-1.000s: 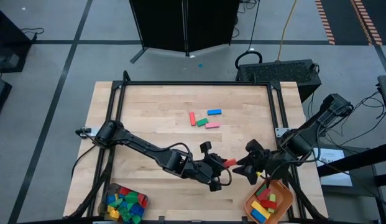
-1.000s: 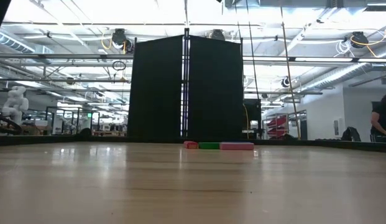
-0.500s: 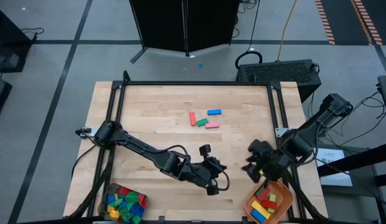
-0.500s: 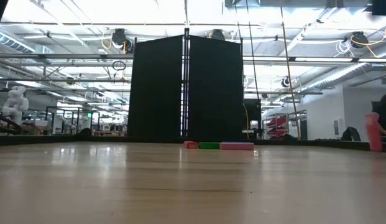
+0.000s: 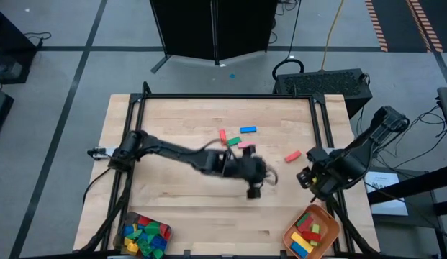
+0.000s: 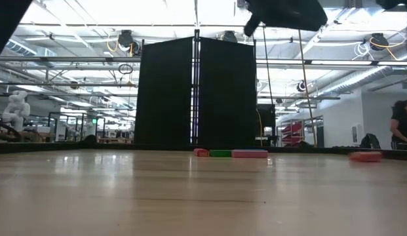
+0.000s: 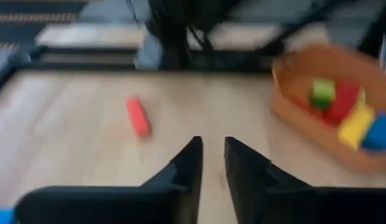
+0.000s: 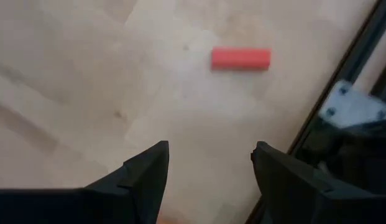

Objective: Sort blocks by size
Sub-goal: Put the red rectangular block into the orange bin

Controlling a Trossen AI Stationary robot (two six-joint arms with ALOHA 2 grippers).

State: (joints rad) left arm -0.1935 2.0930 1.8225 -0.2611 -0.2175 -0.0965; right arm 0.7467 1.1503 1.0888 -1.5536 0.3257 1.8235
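A red block [image 5: 292,156] lies alone right of centre on the worktop [image 5: 173,208]. The left pincer [image 7: 211,155], narrow and empty, hovers mid-frame; the right pincer [image 8: 208,163], wide and empty, hangs at the right edge.

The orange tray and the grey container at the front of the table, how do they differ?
The orange tray sits at the front right corner, the grey container at the front left. The tray holds a few long bricks in red, yellow and blue; the container is heaped with many short bricks, green among them. The tray's wall is bright orange, the container's dull grey. Both hold toy bricks of mixed colours.
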